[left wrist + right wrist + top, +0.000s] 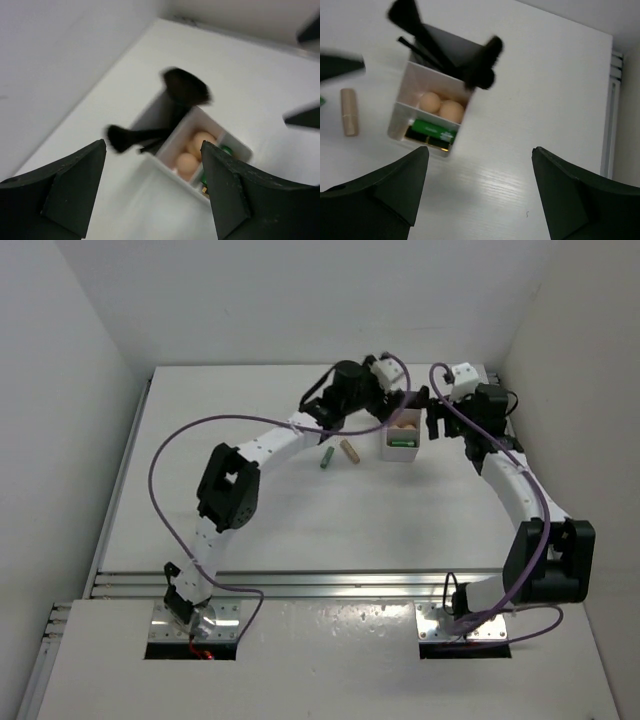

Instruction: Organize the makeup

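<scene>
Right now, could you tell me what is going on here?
The robot is filling a white box. Brushes, two peach sponges and a green tube sit in its compartments. A tan tube and a second green tube lie on the table beside it. The left gripper and right gripper hover open near it, empty.

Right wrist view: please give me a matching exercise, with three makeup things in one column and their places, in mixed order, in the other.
Things:
1. black brushes
2. peach sponges
3. tan tube

Places:
a. lying on the table, outside the white box
b. middle compartment of the box
c. end compartment of the box, heads sticking out above the rim

Pairs: 1-c; 2-b; 3-a
</scene>
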Controlling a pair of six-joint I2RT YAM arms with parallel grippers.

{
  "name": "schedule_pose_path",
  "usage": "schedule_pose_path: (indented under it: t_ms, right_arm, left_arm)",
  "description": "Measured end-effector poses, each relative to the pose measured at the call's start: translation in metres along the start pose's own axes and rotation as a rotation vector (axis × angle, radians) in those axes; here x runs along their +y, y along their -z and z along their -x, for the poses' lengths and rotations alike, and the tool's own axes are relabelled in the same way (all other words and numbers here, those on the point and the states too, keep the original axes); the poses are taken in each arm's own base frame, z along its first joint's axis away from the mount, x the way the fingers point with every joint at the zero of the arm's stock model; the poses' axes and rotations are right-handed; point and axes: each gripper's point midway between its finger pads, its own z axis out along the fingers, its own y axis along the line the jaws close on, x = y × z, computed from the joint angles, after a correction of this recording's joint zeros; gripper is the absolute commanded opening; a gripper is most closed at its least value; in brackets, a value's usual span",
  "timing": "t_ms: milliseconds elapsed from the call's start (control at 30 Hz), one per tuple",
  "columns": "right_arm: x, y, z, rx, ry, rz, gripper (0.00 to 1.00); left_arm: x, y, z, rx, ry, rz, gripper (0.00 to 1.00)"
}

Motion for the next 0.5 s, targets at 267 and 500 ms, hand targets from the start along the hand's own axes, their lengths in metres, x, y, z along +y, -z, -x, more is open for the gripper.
schedule_pose_path:
  t_ms: [267,500]
  right_arm:
    - [0.109,-0.034,0.072,-0.045,0.114,0.318,0.78]
    - [0.201,-0.093,0.020,0.140,0.104,0.496,0.76]
  left_arm:
    - [0.156,0.161,-0.017,0.091,0.304,0.462,0.81]
    - [0.139,0.265,-0.139,0.434,0.473,0.659,0.80]
